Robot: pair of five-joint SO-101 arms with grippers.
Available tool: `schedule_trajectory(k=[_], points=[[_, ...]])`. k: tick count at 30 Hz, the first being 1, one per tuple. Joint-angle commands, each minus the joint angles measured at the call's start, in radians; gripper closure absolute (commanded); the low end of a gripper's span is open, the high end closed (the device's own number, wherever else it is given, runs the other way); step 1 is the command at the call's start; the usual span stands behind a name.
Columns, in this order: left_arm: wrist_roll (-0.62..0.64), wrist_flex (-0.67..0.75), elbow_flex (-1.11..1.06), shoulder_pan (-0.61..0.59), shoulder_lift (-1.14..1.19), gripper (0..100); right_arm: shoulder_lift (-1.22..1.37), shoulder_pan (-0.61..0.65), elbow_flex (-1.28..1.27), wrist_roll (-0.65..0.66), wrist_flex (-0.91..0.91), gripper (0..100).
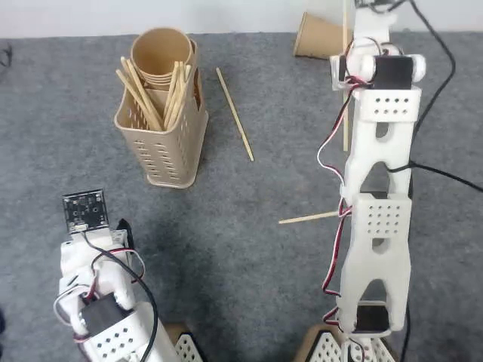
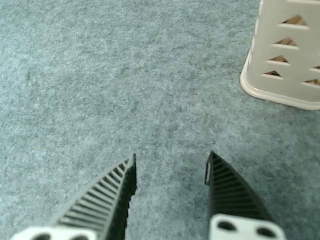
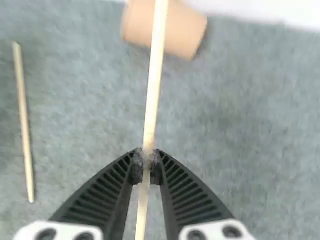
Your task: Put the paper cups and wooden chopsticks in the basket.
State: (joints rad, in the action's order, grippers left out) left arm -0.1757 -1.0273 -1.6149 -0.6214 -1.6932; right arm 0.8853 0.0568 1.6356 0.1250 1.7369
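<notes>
Right gripper (image 3: 145,162) is clamped on a chopstick (image 3: 155,75), gripped partway along, with its long axis running straight ahead of the fingertips and back under the wrist. A fallen paper cup (image 3: 165,25) lies just beyond the tips. A loose chopstick (image 3: 23,120) lies off to one side. The basket (image 1: 170,151) — stocked with cups and sticks — stands well across from this gripper, nearer the left gripper (image 2: 170,170), whose jaws are held apart, empty. The clamp is read from the right wrist view, the gap to the basket from the high view — a sideways carry is judged needed
</notes>
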Motion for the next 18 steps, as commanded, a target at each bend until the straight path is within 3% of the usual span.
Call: schedule_trajectory(k=[1,8,18], points=[[-0.011,0.018,0.004,0.003,0.003,79,-0.113,0.058,0.048,0.018,-0.044,99.1],[-0.011,0.018,0.004,0.003,0.003,79,-0.260,0.306,0.046,0.018,-0.085,99.1],[-0.011,0.018,0.004,0.003,0.003,79,-0.332,0.613,0.040,0.018,-0.409,99.1]])
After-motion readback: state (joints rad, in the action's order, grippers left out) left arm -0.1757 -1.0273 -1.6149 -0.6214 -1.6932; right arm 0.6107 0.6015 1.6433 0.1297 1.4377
